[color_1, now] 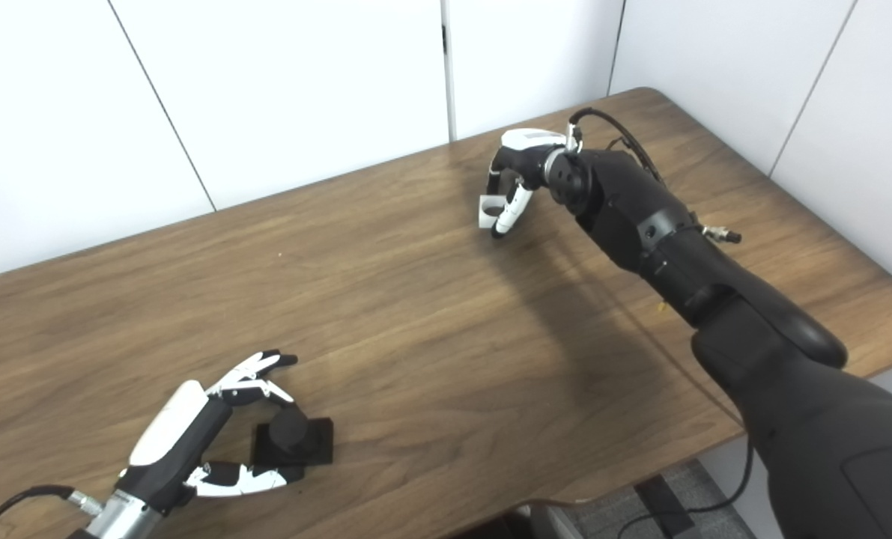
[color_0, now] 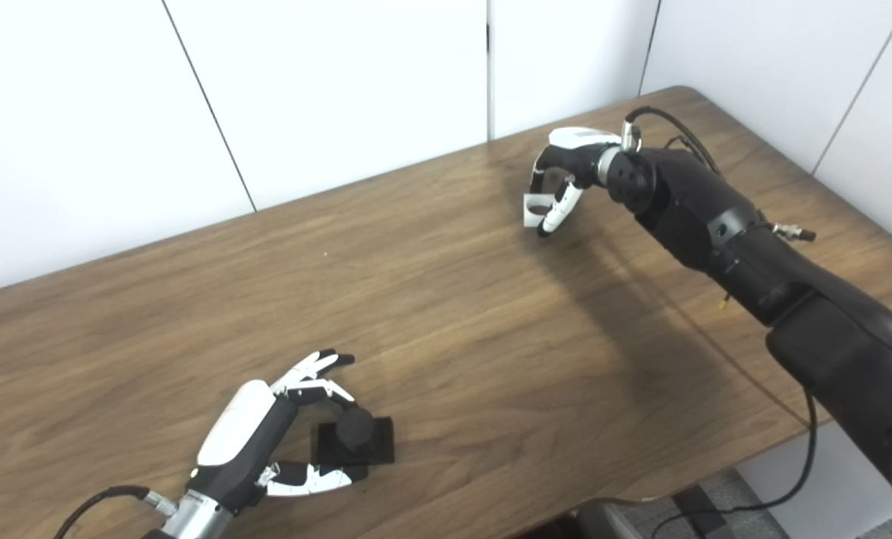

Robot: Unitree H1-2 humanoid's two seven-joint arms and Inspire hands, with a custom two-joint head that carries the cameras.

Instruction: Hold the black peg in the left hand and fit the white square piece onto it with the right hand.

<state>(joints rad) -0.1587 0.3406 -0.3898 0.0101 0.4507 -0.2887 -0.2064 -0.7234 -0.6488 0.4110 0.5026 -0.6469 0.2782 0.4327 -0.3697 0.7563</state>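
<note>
A wooden table [color_0: 446, 314] with a dark walnut grain fills most of both views, set against white wall panels [color_0: 326, 97]. Its far right corner is rounded, and past the near edge a strip of grey floor shows.

The right arm [color_0: 753, 254], black and bulky, reaches from the lower right far across the table toward the back edge. A black cable [color_0: 678, 135] loops over its wrist. The right eye view shows more of the upper arm's casing; the left eye view shows more of the cable hanging below the table edge.

The right hand [color_0: 562, 180] has its fingers and thumb curled down around the white square piece [color_0: 535, 209], which it is about to grip near the far edge of the table. The piece stands tilted, and its round hole is visible in the left eye view; in the right eye view the thumb covers more of it.

The left hand [color_1: 206, 434] lies low at the near left, well apart from the right. Its fingers and thumb are closed partway around the black peg [color_1: 290, 430], with a finger at its round post and the thumb at the near edge of its base. The peg's square base lies flat on the table.
</note>
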